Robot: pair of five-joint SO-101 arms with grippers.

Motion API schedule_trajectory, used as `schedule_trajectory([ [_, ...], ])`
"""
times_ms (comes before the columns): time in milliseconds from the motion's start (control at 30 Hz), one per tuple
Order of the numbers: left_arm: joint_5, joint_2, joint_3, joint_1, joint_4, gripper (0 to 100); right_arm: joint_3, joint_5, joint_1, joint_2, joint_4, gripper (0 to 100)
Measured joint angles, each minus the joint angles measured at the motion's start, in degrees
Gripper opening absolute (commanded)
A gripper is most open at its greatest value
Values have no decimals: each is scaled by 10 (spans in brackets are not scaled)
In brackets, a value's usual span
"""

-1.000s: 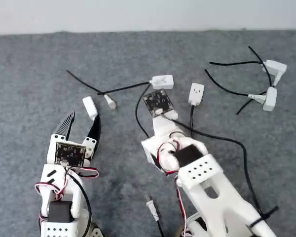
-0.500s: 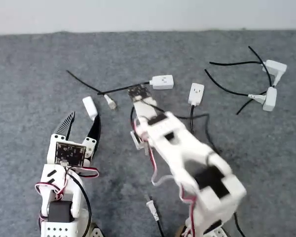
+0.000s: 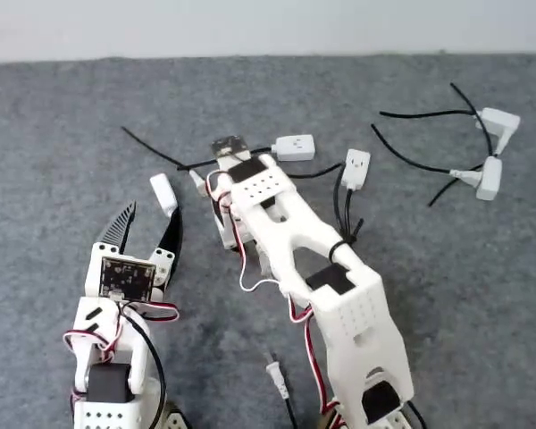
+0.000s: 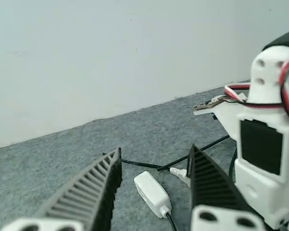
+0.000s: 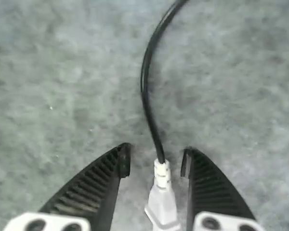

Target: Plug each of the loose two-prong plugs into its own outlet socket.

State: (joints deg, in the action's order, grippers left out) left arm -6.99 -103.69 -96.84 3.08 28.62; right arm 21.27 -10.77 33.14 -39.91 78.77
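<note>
The right gripper [image 5: 155, 155] has its fingers apart, one on each side of a small white plug [image 5: 160, 204]. The plug lies on the grey surface [image 5: 48, 72], and its black cord [image 5: 147, 91] runs away from it. The left gripper [image 3: 148, 225] is also spread wide, with a white socket [image 3: 163, 195] lying just beyond its tips. A second socket [image 3: 294, 147] and a third socket [image 3: 355, 170] lie near the right arm [image 3: 295, 232]. A second plug [image 3: 274, 375] lies loose close to the arm bases.
</note>
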Motion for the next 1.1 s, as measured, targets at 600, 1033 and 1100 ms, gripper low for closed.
schedule_trajectory([
  [600,0,0,0,0,0,217,-2,-2,31,33,110,183],
  [1033,0,0,0,0,0,217,-69,-1,31,37,78,39],
  [1100,0,0,0,0,0,217,-69,-1,29,37,79,7],
])
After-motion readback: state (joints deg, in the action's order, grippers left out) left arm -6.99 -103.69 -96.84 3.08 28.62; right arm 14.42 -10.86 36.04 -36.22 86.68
